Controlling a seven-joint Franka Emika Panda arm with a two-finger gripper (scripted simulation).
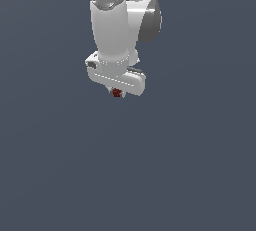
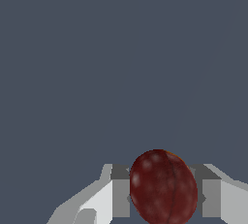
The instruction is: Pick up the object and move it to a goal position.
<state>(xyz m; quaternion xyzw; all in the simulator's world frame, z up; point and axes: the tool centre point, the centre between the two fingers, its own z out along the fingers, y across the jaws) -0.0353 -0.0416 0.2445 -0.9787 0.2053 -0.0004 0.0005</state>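
Pincer: one white two-fingered pincer (image 1: pixel 117 93) at the end of the arm, pointing downward in the exterior view; its jaws are closed on the dark red fruit, one on each side of it.
Pincer fingers: two, counted in the wrist view; each is pale grey-white with a darker grey pad, and one finger (image 2: pixel 120 194) stands on each flank of the fruit, touching it.
Object: one small dark red roundish blob (image 2: pixel 163 187) with a glossy skin, faint lighter speckles and a thin darker line running down it; it sits between the pincer's fingers, squeezed by both pads.
Object in the exterior view: a tiny red speck (image 1: pixel 117 93) just below the pincer's white body, far narrower than the body is wide; only part of it shows under the fingers.
Height: the fruit hangs in the pincer; whether it is clear of the surface beneath cannot be told, since no shadow or contact line shows.
Arm: one white Franka arm (image 1: pixel 112 30), a thick rounded cylinder link with a grey cap directly above the pincer and a darker grey joint behind it.
Surface: one plain, uniform slate-blue ground (image 1: pixel 190 175) filling both views beyond the pincer, with no edge visible.
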